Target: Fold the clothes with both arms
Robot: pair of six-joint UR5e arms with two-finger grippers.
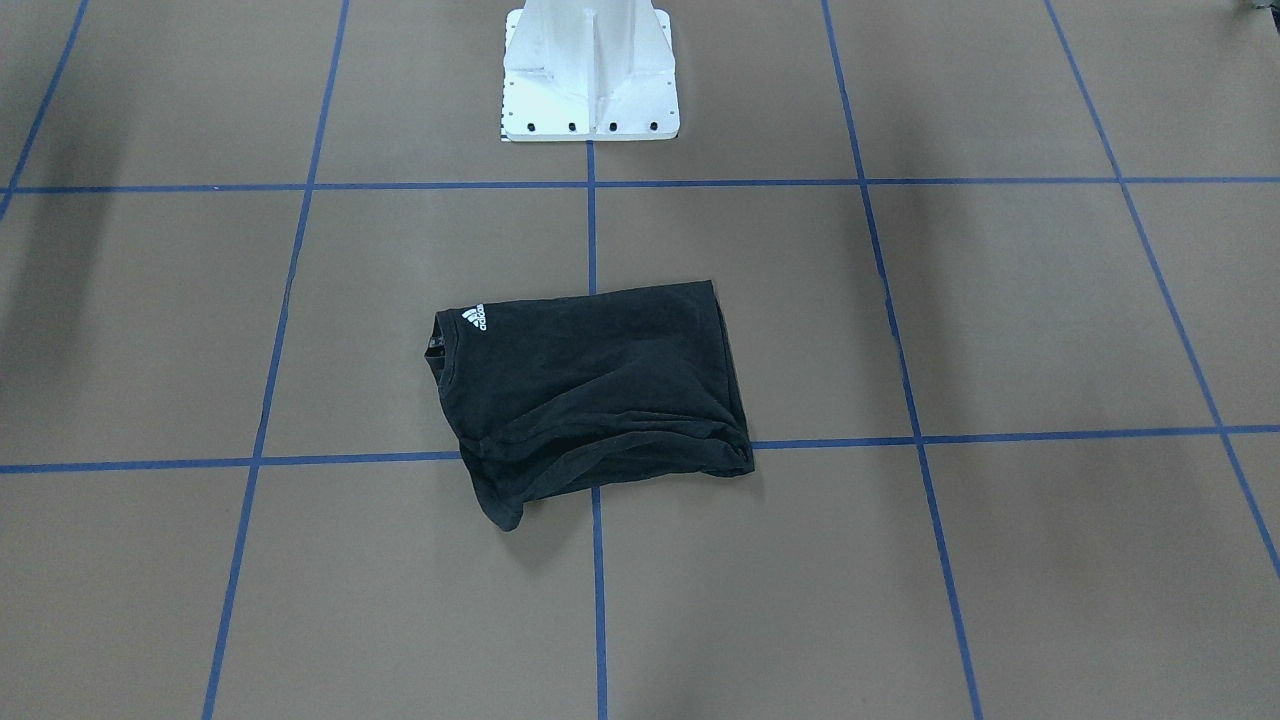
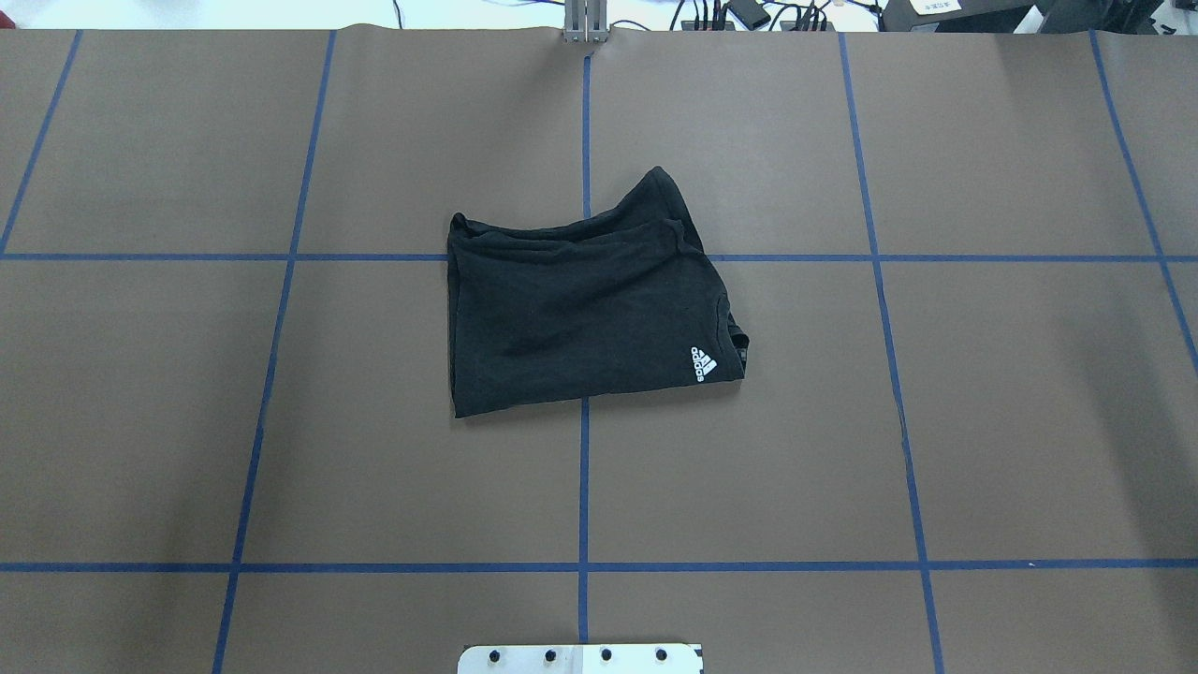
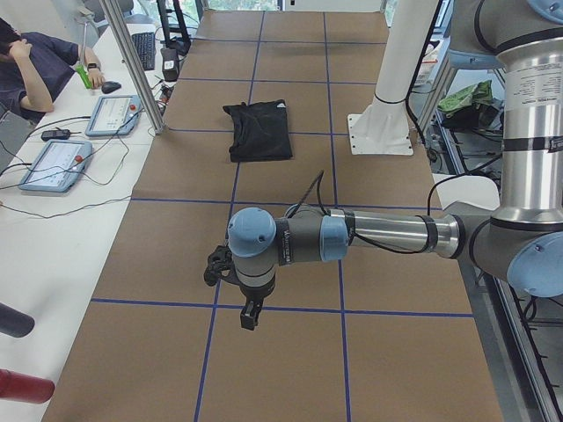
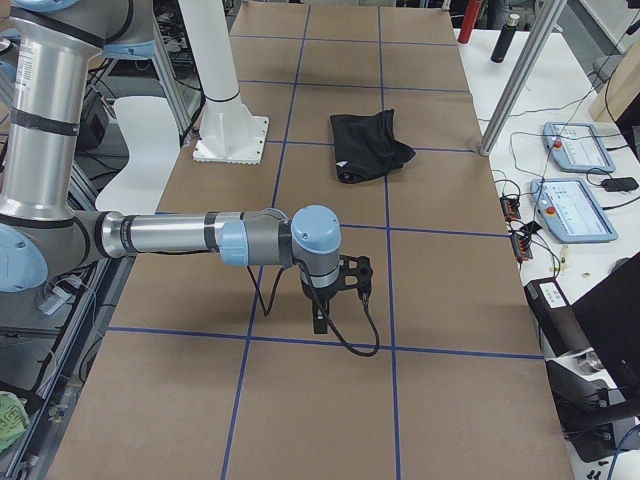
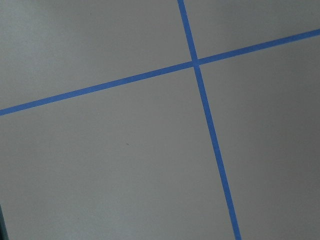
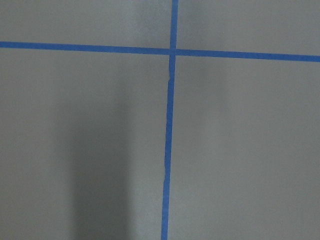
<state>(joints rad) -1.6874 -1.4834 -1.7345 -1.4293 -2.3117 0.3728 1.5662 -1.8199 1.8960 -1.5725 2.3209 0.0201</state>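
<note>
The black T-shirt lies folded into a rough rectangle at the table's middle, with its small white logo up near the collar. It also shows in the front-facing view, the left view and the right view. No other graphic shows. My left gripper shows only in the left view, far from the shirt, pointing down over bare table; I cannot tell if it is open. My right gripper shows only in the right view, also far from the shirt; I cannot tell its state. Both wrist views show only brown table with blue tape lines.
The white base pedestal stands behind the shirt. Blue tape lines grid the brown table. A side desk holds control pendants and a seated operator in the left view. Metal posts stand at the table edge.
</note>
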